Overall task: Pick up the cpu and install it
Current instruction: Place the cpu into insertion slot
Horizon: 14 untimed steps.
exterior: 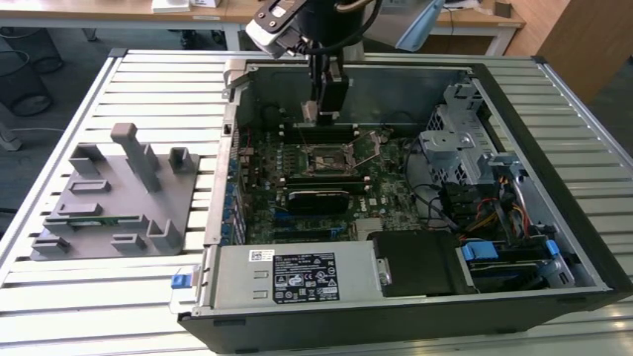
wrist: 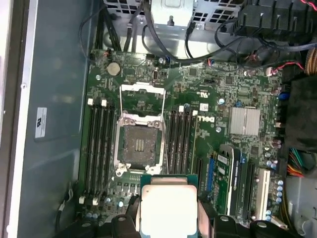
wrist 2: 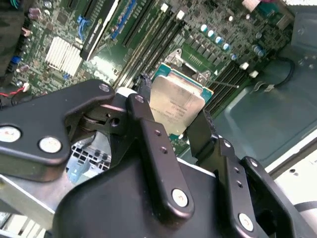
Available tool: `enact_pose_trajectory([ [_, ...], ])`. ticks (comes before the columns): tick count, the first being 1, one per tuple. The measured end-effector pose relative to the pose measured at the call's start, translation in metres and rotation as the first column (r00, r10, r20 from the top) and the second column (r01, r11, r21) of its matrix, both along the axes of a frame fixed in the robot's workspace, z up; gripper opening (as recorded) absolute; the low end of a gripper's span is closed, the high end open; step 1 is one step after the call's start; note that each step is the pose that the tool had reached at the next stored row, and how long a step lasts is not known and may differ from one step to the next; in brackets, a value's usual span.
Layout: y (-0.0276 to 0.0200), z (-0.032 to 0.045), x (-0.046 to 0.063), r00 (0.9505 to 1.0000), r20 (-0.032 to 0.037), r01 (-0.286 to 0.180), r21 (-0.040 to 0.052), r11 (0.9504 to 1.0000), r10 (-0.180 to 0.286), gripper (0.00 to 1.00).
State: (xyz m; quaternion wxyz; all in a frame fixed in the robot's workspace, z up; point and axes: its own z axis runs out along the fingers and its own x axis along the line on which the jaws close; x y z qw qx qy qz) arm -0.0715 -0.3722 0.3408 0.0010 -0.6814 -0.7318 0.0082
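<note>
Now I'm mid-carry: the gripper [wrist: 168,222] clamps the cpu [wrist: 168,202] above the motherboard [wrist: 233,89], near the open socket [wrist: 140,145] — seating, I judge, calls for squaring it first.

A pale, slatted tabletop [exterior: 148,81] carries two things. An open computer case [exterior: 396,320] lies flat toward the exterior view's right. Just beside it, on the exterior view's left, sits a grey moulded fixture [exterior: 118,189] with upright posts.
</note>
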Motion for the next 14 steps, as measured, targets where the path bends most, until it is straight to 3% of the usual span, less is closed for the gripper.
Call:
enact_pose_trajectory([
  [7,0.0039,-0.0029,0.0042,0.9999,0.0023,0.011,0.0072,0.9999,-0.011,0.54],
  [14,0.0091,-0.006,0.0041,0.9992,0.027,0.03,0.0073,0.9995,-0.03,0.54],
])
